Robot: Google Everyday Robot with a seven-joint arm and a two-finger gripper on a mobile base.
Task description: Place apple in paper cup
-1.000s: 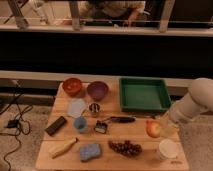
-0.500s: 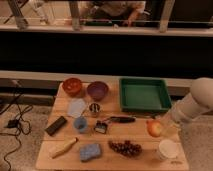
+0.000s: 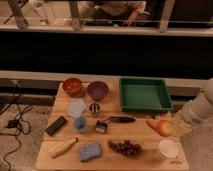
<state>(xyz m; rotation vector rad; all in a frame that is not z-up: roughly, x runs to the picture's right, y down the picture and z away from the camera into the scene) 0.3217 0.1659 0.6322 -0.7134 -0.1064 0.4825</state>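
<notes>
The apple (image 3: pixel 163 128), red-orange with a yellowish patch, is held up in the air over the wooden table (image 3: pixel 145 159), near its right edge. The white paper cup (image 3: pixel 168 149) stands upright on the table, at the front right corner. My gripper (image 3: pixel 178 125) hangs at the end of the white arm (image 3: pixel 201 106), which comes in from the right. It is raised and right beside the apple's right side. It is holding the apple.
An orange carrot (image 3: pixel 151 123) lies on the table. A green tray (image 3: pixel 145 94) is at the back right, with red (image 3: pixel 72 86) and purple (image 3: pixel 97 90) bowls at the back left. A metal cup (image 3: pixel 94 109), blue cup (image 3: pixel 80 123), grapes (image 3: pixel 125 147) and blue sponge (image 3: pixel 90 151) are further left.
</notes>
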